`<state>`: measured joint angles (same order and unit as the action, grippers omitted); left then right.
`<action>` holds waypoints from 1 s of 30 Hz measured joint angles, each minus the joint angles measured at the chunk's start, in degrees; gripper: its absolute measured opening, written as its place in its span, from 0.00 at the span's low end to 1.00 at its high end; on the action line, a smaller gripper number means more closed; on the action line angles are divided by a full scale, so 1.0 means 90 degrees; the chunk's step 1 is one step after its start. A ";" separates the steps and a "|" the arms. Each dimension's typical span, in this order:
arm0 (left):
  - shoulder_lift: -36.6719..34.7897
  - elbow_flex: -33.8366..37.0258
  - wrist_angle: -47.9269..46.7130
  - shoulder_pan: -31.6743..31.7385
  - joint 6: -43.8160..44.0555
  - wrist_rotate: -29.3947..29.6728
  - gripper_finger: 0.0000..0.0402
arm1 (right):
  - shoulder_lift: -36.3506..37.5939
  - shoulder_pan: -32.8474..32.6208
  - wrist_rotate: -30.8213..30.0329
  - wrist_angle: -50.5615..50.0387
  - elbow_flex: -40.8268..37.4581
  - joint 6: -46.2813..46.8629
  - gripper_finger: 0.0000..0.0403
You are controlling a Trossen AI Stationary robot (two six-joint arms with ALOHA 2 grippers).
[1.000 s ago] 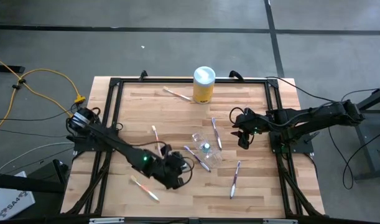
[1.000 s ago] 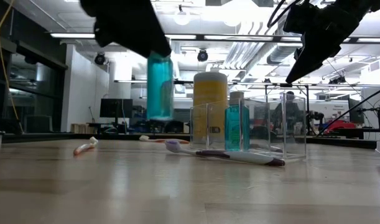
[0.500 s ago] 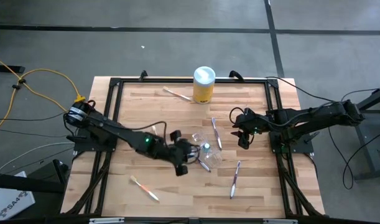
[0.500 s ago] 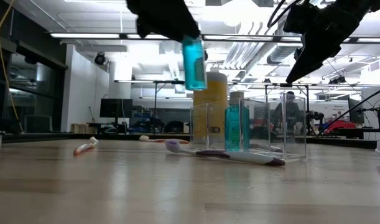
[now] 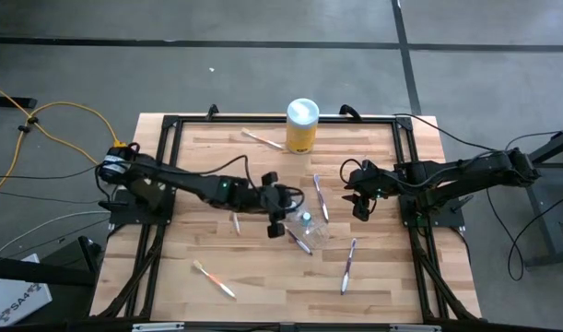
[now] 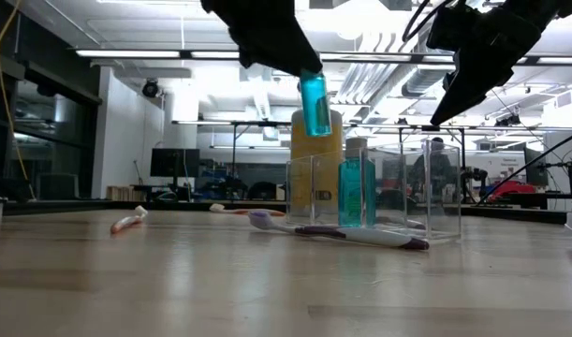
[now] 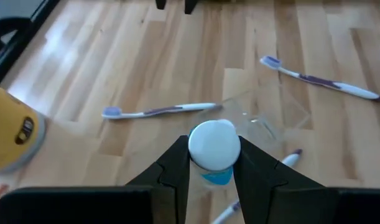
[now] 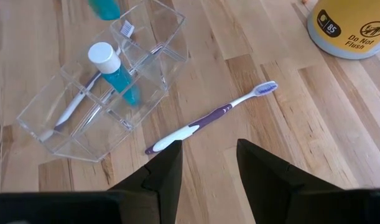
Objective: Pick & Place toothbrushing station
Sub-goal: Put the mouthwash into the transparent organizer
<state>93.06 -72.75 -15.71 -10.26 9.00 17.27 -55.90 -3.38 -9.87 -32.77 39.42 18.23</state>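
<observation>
My left gripper (image 5: 279,210) hangs over the table's middle, shut on a small blue tube (image 6: 315,103) with a white cap (image 7: 214,144), just left of the clear plastic organizer (image 5: 306,224). The organizer (image 8: 102,87) stands on the table and holds a second blue tube (image 8: 112,71); a toothbrush (image 8: 71,109) lies beside it. Several toothbrushes lie flat on the wood, among them a purple one (image 8: 208,119) and an orange one (image 5: 214,278). My right gripper (image 8: 208,168) waits open above the table, right of the organizer, with nothing between its fingers. My left gripper pinches the blue tube between its two fingers (image 7: 177,168), just below the white cap (image 7: 209,163). The fingers slant down from the table's left. The tube hangs below them, nearly upright with a slight tilt, its lower end (image 6: 317,126) well clear of the table.
A yellow canister (image 5: 301,124) with a white lid stands at the far edge, behind the organizer. A black frame (image 5: 170,124) runs round the tabletop. An orange and white toothbrush lies at the near left, and bare wood at the far right.
My left gripper has carried the blue tube from the near left toward the table's far edge and right, up to the organizer, rising a little and rolling as it went. The tube has stayed in the hold and clear of the table.
</observation>
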 joint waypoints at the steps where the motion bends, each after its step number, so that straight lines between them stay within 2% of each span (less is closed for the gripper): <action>1: 0.0001 0.0000 0.0014 0.0037 -0.0096 -0.0001 0.22 | 0.0000 0.0000 0.0000 0.0000 0.0000 0.0011 0.36; 7: 0.0002 0.0000 0.0125 0.0232 -0.0359 -0.0278 0.22 | 0.0000 -0.0002 0.0000 0.0000 0.0000 0.0018 0.36; 30: 0.0500 0.0005 0.0782 0.0217 -0.0753 -0.0391 0.22 | 0.0000 0.0000 0.0000 -0.0005 0.0000 0.0023 0.36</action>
<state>97.56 -72.71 -8.67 -8.31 2.22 13.75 -55.90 -3.38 -9.87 -32.82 39.42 18.44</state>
